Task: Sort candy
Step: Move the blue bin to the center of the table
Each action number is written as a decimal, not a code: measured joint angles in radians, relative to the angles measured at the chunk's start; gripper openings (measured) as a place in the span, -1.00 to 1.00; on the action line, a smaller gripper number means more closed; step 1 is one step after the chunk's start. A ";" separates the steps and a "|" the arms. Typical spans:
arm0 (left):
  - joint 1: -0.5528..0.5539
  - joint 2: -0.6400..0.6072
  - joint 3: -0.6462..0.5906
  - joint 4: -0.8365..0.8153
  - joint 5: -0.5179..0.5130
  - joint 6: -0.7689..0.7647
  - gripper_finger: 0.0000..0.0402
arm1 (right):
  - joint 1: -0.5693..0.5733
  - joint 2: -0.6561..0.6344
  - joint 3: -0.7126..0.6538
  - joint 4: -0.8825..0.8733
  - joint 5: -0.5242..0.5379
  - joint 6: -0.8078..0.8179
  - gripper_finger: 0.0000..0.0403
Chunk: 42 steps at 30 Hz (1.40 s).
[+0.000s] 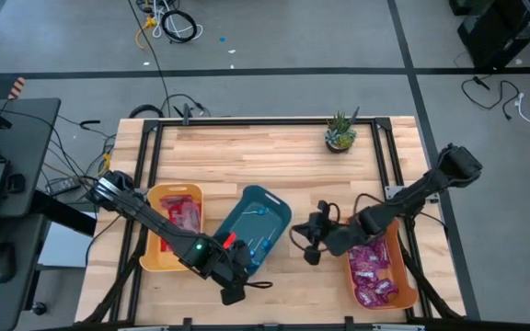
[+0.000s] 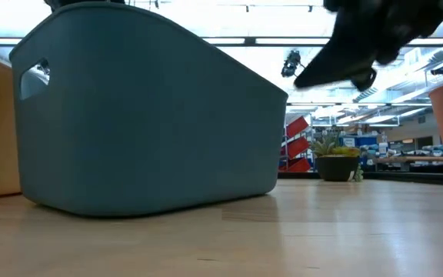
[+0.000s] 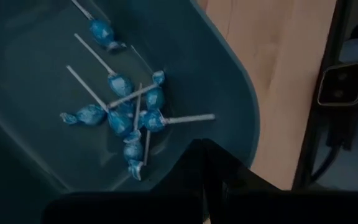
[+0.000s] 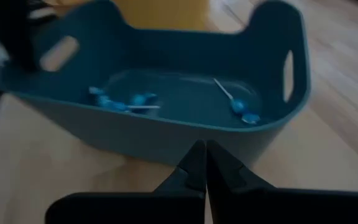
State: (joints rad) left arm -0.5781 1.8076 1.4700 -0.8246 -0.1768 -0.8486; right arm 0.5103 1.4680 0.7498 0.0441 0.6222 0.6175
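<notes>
The left gripper (image 3: 205, 163), shut and empty, hangs over the teal bin's (image 1: 274, 204) near rim, blue lollipops (image 3: 129, 112) clustered just ahead inside. The right gripper (image 4: 204, 167), shut and empty, faces that bin's side across bare counter (image 1: 274, 156); purple packets (image 1: 373, 271) fill the orange bin (image 1: 408, 299) behind it.

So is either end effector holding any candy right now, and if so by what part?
No. The left end effector and the right end effector are both shut on nothing, beside the teal bin.
</notes>
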 joint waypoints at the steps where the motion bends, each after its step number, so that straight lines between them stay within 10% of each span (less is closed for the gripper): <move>1: 0.000 0.000 0.000 0.002 -0.011 0.001 -1.00 | -0.014 0.014 0.000 -0.001 -0.008 0.011 -1.00; 42: -0.098 -0.004 0.306 -0.388 -0.615 -0.049 -1.00 | -0.233 0.152 0.001 0.231 -0.149 -0.184 -1.00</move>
State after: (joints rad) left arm -0.6758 1.8034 1.7759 -1.2131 -0.7918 -0.8972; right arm 0.2772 1.6203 0.7507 0.2749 0.4730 0.4340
